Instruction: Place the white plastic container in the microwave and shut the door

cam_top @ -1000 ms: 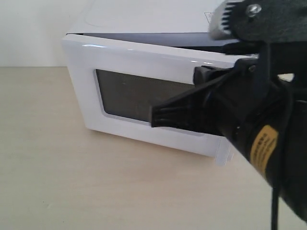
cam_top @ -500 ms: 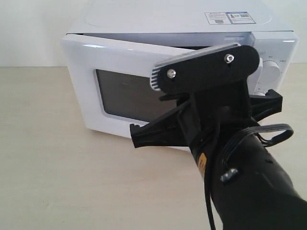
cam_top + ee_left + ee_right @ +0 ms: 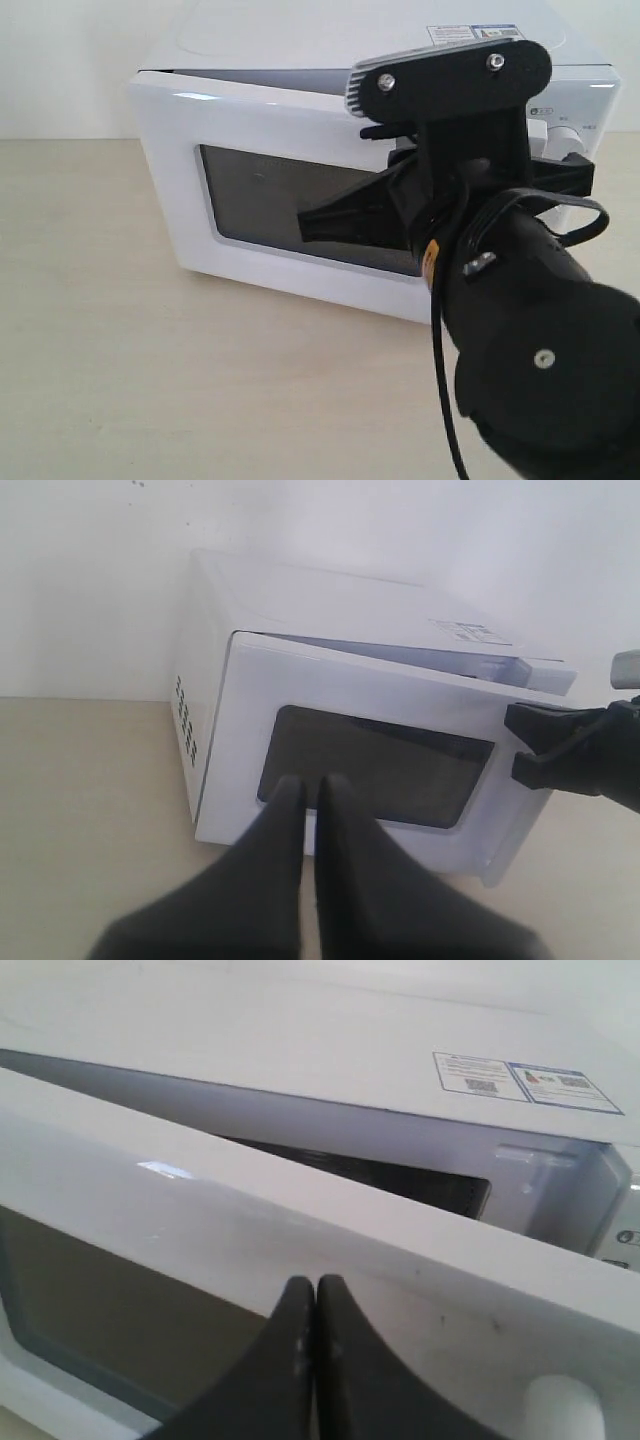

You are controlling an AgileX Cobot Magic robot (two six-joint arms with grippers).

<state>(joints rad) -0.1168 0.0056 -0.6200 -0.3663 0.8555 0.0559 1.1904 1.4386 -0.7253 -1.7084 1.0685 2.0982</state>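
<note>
Door [image 3: 260, 200] of the microwave [image 3: 300, 40] is ajar; my right gripper [image 3: 315, 1288], closed and empty, rests against it; next I push until it latches.

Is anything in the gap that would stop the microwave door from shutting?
Nothing visible. The door is ajar, the gap shows only dark interior, and the shut right claw is at its outer face.
</note>
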